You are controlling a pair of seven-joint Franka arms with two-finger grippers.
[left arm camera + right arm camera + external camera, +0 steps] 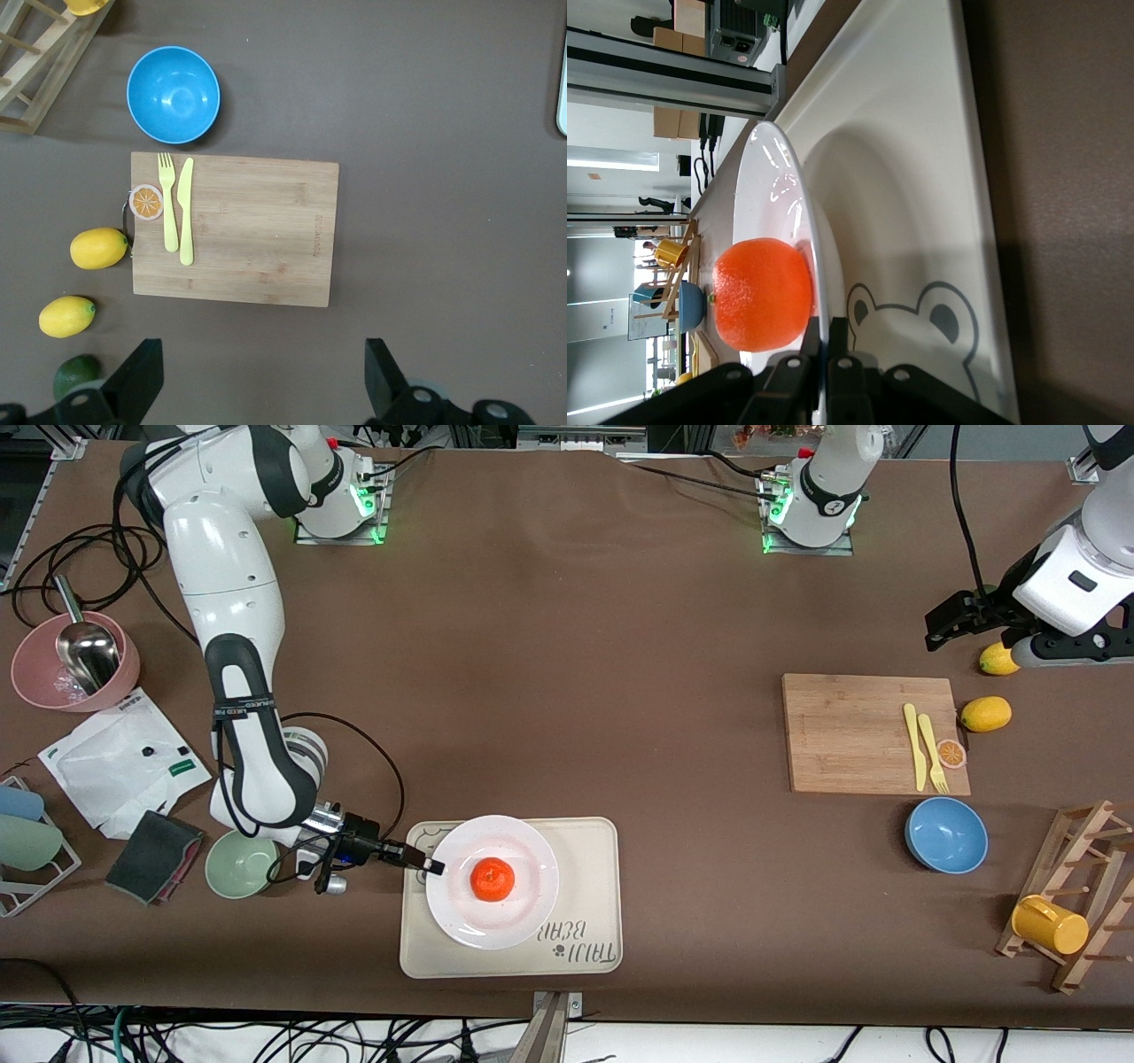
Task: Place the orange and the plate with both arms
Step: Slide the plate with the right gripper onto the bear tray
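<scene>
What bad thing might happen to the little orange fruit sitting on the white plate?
The right hand pinches only the rim of the round white plate over the cream bear tray, so a tilt might roll the loose small round orange off. The thin grip might also slip. The open left hand waits.

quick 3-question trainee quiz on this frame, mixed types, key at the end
1. True or false: the orange lies on the plate.
2. What does the right pincer grip? A) the plate's rim B) the blue bowl C) the cream tray
3. Fill in: the left pincer hangs open, holding ____.

Key: 1 true. 2 A, it is shut on the rim at the right arm's end of the tray. 3 nothing; that arm waits near the lemons.
</scene>
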